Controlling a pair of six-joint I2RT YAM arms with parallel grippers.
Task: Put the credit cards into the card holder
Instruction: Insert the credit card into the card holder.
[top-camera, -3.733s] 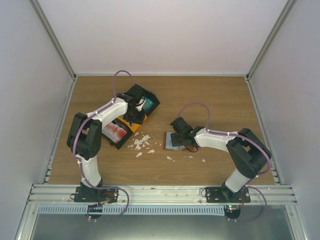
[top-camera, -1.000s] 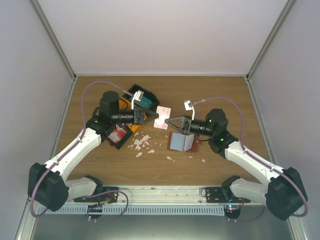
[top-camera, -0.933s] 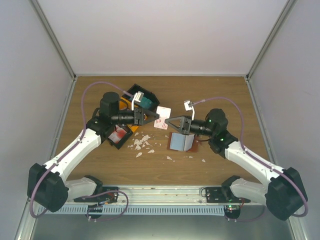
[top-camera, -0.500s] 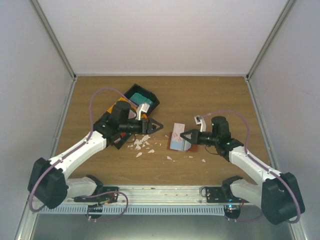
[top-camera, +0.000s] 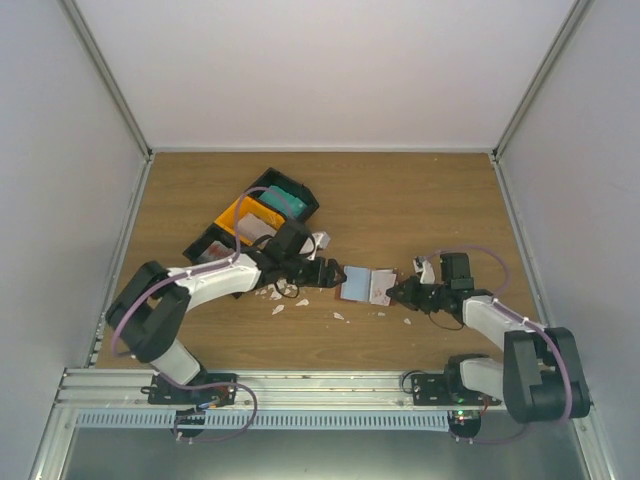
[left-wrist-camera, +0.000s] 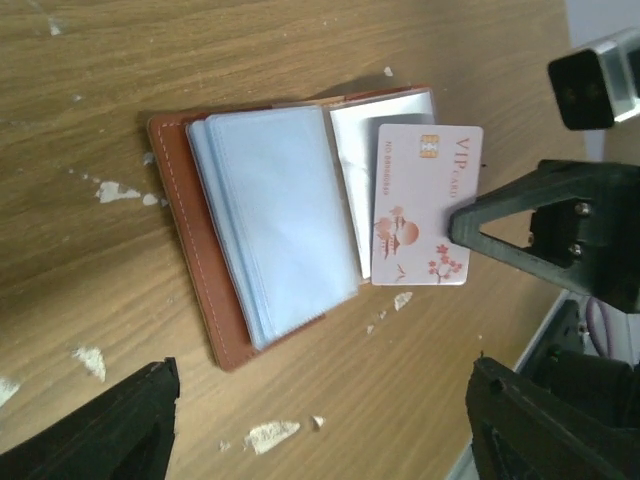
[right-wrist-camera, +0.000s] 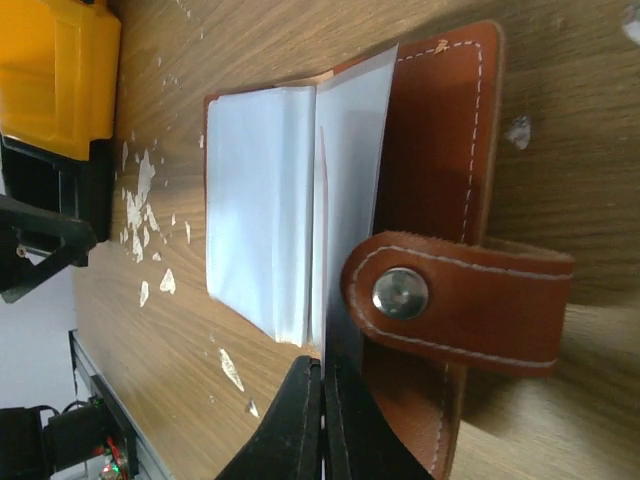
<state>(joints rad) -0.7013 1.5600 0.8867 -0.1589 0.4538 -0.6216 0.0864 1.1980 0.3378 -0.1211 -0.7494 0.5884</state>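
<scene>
The brown card holder (left-wrist-camera: 185, 240) lies open on the table with its clear sleeves (left-wrist-camera: 270, 220) fanned out. A white-and-red credit card (left-wrist-camera: 425, 205) rests low over its right half. My right gripper (top-camera: 398, 292) is shut on that card's outer edge, and its fingers (left-wrist-camera: 500, 225) show black beside the card. In the right wrist view the card (right-wrist-camera: 322, 300) appears edge-on between the closed jaws, next to the snap strap (right-wrist-camera: 455, 300). My left gripper (top-camera: 330, 272) hovers open just left of the holder (top-camera: 357, 283), holding nothing. A teal card (top-camera: 285, 200) lies in the tray.
A black-and-orange three-bin tray (top-camera: 250, 215) stands behind the left arm; its yellow bin (right-wrist-camera: 60, 70) shows in the right wrist view. White scraps (top-camera: 280, 295) are scattered on the wood left of and in front of the holder. The enclosure walls rise around the table.
Both grippers held the card in mid-air. The left one let go and opened, then swung down beside the holder. The right gripper carried the card down onto the holder.
</scene>
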